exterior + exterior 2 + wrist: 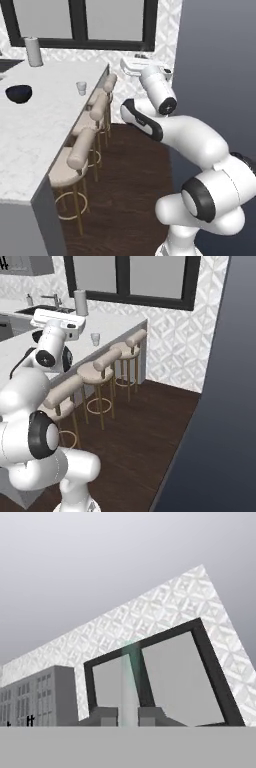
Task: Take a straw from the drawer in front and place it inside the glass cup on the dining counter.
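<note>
Standing on one long white marble bench [35, 135], a single glass cup [81, 88] is being shown near the overhanging edge, well apart from one dark blue bowl [19, 93] and one tall white paper-towel roll [33, 51]. Three tan stools [82, 150] on gold legs are being lined up under that edge, above a dark wood floor [135, 190]. One white arm [195, 165] is being raised beside the bench, its hand [128, 717] lifted toward a patterned tile wall [165, 612]. In the hand view, one pale translucent straw [128, 682] is being pinched between the two fingertips [106, 716], the jaws drawn narrow, the straw pointing up across a black-framed window [170, 672] of two panes. One faucet [54, 300] is being seen at the far sink.
</note>
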